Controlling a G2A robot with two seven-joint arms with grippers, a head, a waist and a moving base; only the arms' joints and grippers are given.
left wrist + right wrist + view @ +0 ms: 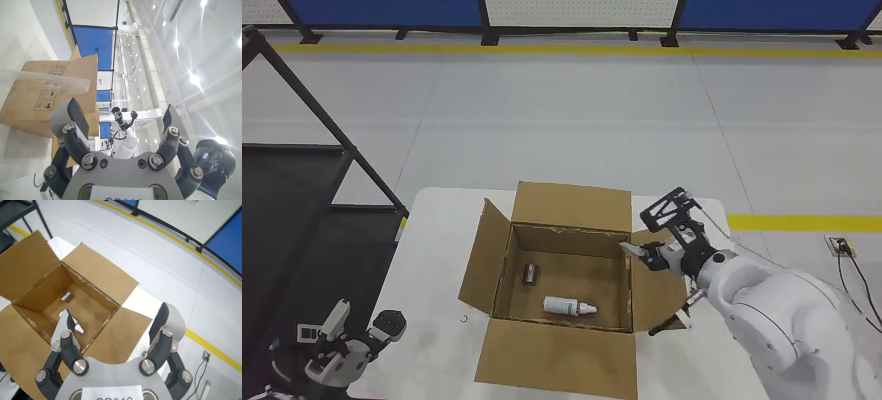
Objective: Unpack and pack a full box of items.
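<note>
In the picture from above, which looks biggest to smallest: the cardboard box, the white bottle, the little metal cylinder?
1. cardboard box, by far the largest.
2. white bottle, lying inside it.
3. metal cylinder, also inside, smallest.

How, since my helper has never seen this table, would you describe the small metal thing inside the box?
On the white table stands an open cardboard box. On its floor, near the far corner on the robot's left, lies the small cylinder. It is short and shiny metal, unlike the longer white bottle lying nearer the front.
</note>
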